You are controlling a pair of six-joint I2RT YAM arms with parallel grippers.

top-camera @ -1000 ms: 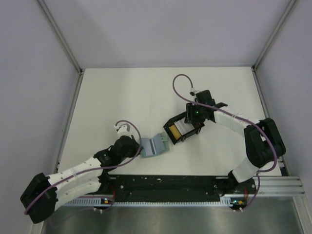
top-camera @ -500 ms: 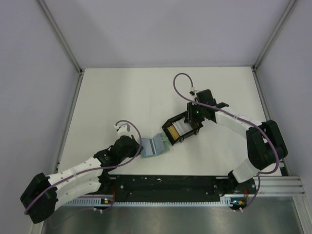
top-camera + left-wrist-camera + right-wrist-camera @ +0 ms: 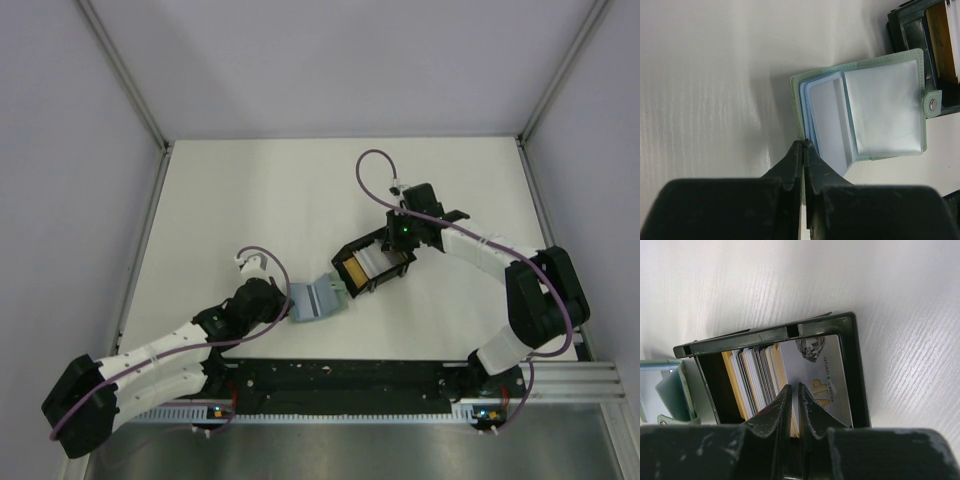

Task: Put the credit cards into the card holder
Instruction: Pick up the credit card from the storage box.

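Note:
The sage-green card holder (image 3: pixel 316 298) lies open near the table's front, its pale blue slotted inside (image 3: pixel 880 110) facing up. My left gripper (image 3: pixel 804 145) is shut on its left edge; it also shows in the top view (image 3: pixel 288 305). Several credit cards (image 3: pixel 755 380) stand on edge in a black box (image 3: pixel 856 365), white, dark and yellow-orange. A silver card marked VIP (image 3: pixel 827 372) leans at the right end. My right gripper (image 3: pixel 794 390) is down in the box, jaws almost closed on a card edge beside the silver card; it also shows in the top view (image 3: pixel 392 258).
The black box (image 3: pixel 368 266) sits just right of the card holder, nearly touching it, and its corner shows in the left wrist view (image 3: pixel 910 35). The holder's snap tab (image 3: pixel 932 104) points toward the box. Grey walls and metal rails bound the white table (image 3: pixel 250 200).
My right gripper has shifted very slightly at the black box. The left gripper and the card holder have not moved.

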